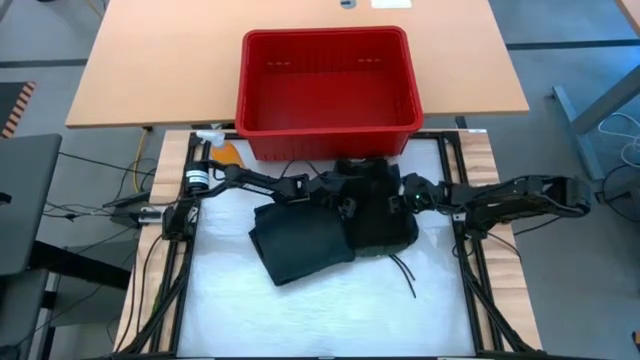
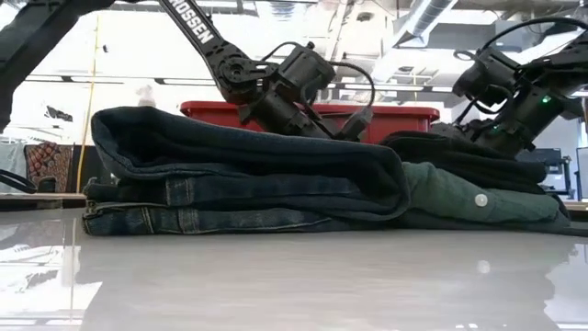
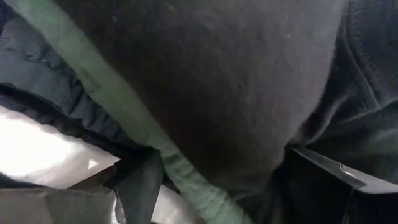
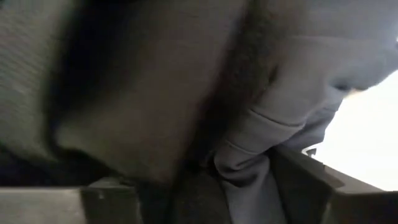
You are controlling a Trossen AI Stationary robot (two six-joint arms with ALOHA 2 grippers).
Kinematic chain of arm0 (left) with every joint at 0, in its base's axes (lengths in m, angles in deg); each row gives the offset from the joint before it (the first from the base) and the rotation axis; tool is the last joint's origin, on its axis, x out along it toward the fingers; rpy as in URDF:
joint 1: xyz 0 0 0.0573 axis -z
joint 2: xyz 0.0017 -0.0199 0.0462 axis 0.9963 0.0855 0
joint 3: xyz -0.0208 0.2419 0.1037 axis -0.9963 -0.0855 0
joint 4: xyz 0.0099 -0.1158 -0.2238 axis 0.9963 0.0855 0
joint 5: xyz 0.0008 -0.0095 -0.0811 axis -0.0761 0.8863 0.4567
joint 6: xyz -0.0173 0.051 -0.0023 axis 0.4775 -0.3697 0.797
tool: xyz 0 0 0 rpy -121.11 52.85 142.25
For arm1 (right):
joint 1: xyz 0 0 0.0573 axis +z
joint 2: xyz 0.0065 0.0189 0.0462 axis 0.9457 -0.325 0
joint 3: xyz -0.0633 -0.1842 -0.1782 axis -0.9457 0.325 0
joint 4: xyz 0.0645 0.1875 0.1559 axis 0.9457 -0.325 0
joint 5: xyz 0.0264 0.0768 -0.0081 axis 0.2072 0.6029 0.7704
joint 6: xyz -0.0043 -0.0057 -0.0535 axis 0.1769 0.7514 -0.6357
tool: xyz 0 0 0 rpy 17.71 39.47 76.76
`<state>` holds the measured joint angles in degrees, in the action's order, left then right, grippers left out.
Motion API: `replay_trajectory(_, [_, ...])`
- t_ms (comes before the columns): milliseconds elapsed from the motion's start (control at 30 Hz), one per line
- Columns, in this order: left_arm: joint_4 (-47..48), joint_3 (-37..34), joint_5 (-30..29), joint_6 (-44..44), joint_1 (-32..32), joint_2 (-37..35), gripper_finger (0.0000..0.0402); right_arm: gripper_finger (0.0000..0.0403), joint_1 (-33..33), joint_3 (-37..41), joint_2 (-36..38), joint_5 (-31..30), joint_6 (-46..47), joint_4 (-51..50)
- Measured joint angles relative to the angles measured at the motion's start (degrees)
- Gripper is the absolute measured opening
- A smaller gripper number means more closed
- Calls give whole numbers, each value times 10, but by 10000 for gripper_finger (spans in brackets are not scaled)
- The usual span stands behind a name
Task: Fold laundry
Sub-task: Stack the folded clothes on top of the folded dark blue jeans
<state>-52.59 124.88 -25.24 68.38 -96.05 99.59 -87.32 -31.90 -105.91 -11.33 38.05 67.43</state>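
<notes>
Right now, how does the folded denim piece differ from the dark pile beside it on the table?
The folded jeans are blue denim with visible seams; the dark pile is black and green cloth, with a white button showing. The jeans lie in neat stacked layers; the pile is bunched and unfolded. The left gripper and right gripper both reach into the pile, not the jeans. Both lie on the white table, touching each other, in front of the red basket.
</notes>
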Motion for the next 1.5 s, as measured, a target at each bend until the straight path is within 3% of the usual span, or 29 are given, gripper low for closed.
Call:
replay_trajectory(100, [1,23,1,-12,5,20,291,250,19,1,-7,0,1,13])
replay_trajectory(200, [12,42,-2,-24,13,23,271,186,34,1,-19,0,0,40])
replay_trajectory(367, [33,87,22,-45,15,28,180,56,37,2,-19,3,-29,66])
replay_trajectory(567, [46,115,30,-82,16,29,45,48,39,3,49,25,-40,41])
replay_trajectory(1033, [58,207,46,-141,21,31,43,48,39,2,288,19,-42,-85])
replay_trajectory(1233, [100,222,47,-138,20,29,47,48,40,-3,346,-5,-40,-160])
replay_trajectory(1333, [167,221,42,-126,18,29,80,48,41,-4,351,-23,-28,-215])
replay_trajectory(1500, [225,221,40,-124,16,29,177,48,40,-4,350,-39,-28,-219])
